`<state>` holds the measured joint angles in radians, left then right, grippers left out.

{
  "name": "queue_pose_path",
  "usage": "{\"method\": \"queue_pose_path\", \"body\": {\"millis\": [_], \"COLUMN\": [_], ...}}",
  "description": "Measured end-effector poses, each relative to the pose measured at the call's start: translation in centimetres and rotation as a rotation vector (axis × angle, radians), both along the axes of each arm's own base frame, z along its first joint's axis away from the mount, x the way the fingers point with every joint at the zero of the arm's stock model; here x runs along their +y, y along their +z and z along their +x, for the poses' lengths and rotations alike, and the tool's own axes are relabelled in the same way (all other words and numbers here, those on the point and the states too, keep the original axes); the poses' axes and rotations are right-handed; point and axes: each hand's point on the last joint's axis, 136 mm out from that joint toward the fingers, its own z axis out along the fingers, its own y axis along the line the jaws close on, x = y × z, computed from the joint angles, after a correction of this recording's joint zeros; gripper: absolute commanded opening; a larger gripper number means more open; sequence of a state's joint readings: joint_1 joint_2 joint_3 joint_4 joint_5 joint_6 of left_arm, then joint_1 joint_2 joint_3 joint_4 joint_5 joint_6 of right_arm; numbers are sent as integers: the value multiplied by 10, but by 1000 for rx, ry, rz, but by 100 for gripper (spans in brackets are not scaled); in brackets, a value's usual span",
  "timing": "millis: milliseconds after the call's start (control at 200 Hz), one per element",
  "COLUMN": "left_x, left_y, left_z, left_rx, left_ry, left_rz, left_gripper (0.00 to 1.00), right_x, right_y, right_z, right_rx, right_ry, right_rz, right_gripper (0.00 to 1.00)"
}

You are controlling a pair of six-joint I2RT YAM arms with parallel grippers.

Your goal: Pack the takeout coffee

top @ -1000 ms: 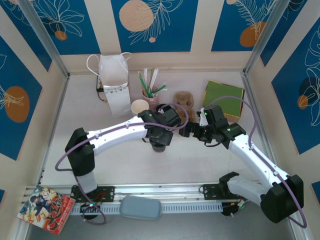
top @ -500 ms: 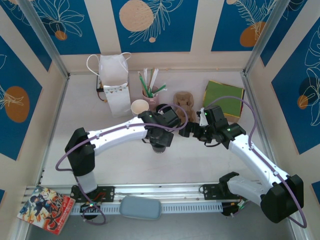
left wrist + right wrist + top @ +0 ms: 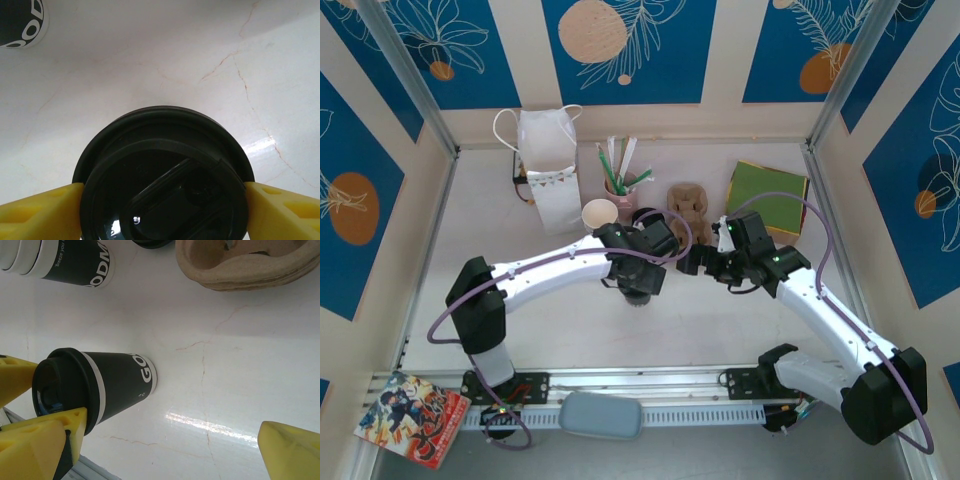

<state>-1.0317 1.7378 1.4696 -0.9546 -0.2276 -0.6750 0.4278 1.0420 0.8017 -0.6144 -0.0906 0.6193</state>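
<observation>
left claw (image 3: 162,197) clamped on coffee (image 3: 117,385) at the lid, standing on table (image 3: 240,365); right claw (image 3: 162,450) wide open, empty

Blue leaf-print wall panels (image 3: 650,50), white tabletop (image 3: 570,335), seemingly marble, glossy reflections

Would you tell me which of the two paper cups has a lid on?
The takeout coffee in the left gripper has a black lid; the other cup, beside the white bag, is open-topped.
</observation>
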Motion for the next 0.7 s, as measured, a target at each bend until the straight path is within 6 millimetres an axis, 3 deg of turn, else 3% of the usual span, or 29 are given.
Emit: {"method": "queue_pose_path", "body": {"millis": [225,505,700], "left_x": [-1,-1,4], "left_y": [4,10,30], "left_z": [-1,-1,1], "left_rx": [8,3,-23], "left_ry": [-3,-1,31], "left_rz": [-4,-14,-68], "left_gripper": [89,90,89], "right_x": [4,10,17], "right_y": [-5,-7,-7], "right_z": [-2,-4,-1], "right_rx": [17,28,39], "right_ry": [16,35,54], "right_rz": [-8,-12,-19], "right_gripper": [99,99,99]}}
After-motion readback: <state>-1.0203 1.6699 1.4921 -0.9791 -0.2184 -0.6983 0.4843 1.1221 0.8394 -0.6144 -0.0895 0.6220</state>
